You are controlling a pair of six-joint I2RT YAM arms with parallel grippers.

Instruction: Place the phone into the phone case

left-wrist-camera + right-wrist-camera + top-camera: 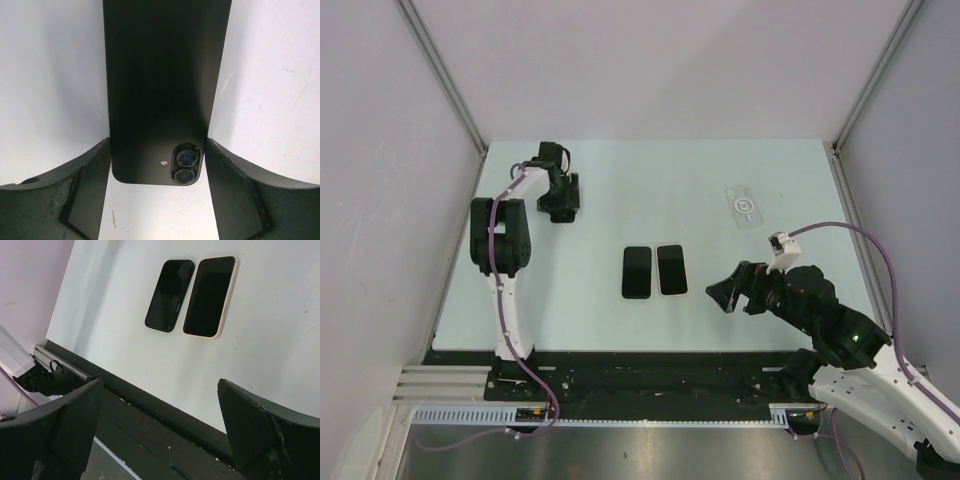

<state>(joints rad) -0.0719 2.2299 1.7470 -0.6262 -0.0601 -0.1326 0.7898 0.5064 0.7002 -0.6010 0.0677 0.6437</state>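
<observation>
White panels enclose a pale table [620, 180] on three sides. Treat the task as barely begun. No phone sits in the clear case [745, 207], which lies flat toward the far right of the table, well apart from both arms.

Locate the dark phone [160, 85] in the left wrist view. It appears to lie back-up, with its twin camera lenses [186, 167] toward the wrist. It sits between the fingers of the left gripper [157, 145], at the far left of the table. The fingers straddle its long edges, at or just beside them. You cannot tell from this view whether they pinch it.

Note two more handsets side by side at mid-table, both screen-up: a black phone [637, 272] and, to its right, a pale-rimmed phone [671, 270]. The pale rim may be a fitted case, but that is a judgement only.

The right gripper [160, 390] hangs near these two with jaws spread wide, holding nothing.

Remaining work, as judged: secure the dark phone, carry it to the clear case, align it and press it in.

Expect no readable brand or lettering. The clear case shows only a ring mark, and the phone back shows no legible logo.
</observation>
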